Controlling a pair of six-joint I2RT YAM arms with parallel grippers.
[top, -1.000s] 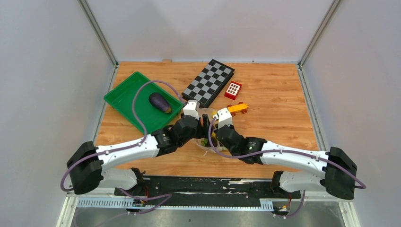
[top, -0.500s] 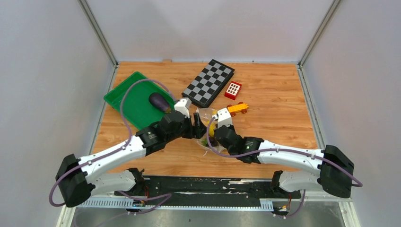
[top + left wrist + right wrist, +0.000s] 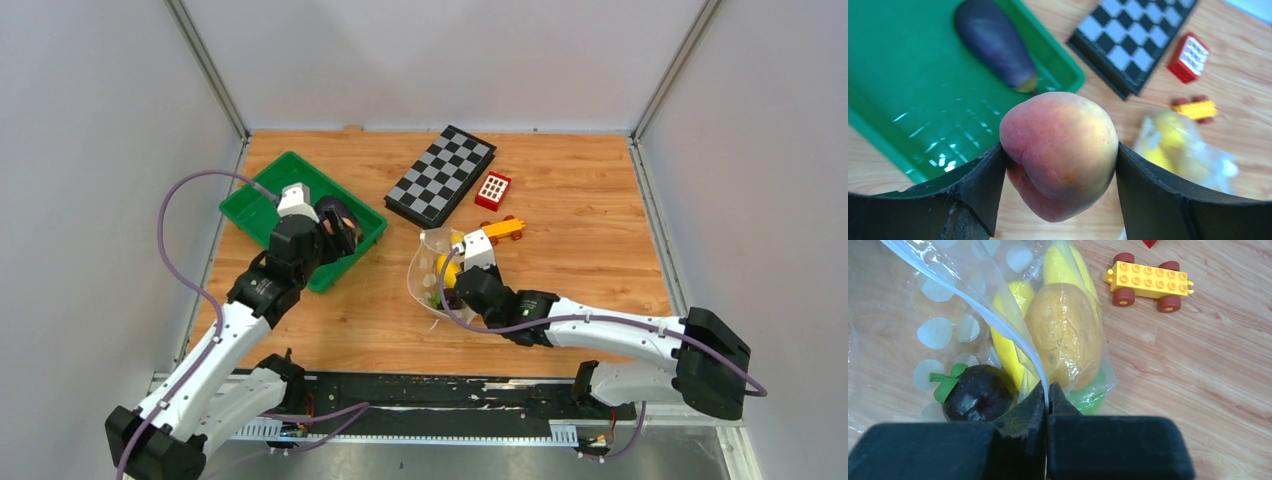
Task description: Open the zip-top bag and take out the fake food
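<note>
My left pincer [image 3: 335, 232] has swung from the zip-top bag [image 3: 938, 332] to the tray [image 3: 893, 100], clamping the peach [image 3: 1058, 150], with the eggplant [image 3: 993, 42] just beyond. My right pincer [image 3: 1046, 395] pinches the bag's rim; more fake food [image 3: 1063, 335] remains inside.

The top view looks down from above and behind the arm bases across the whole bench [image 3: 600, 200]. The left wrist view looks down closely over the green tray [image 3: 893, 100] and chessboard [image 3: 1133, 40]. The right wrist view sits tight against the zip-top bag [image 3: 938, 330]. All share the yellow toy car [image 3: 503, 229].
</note>
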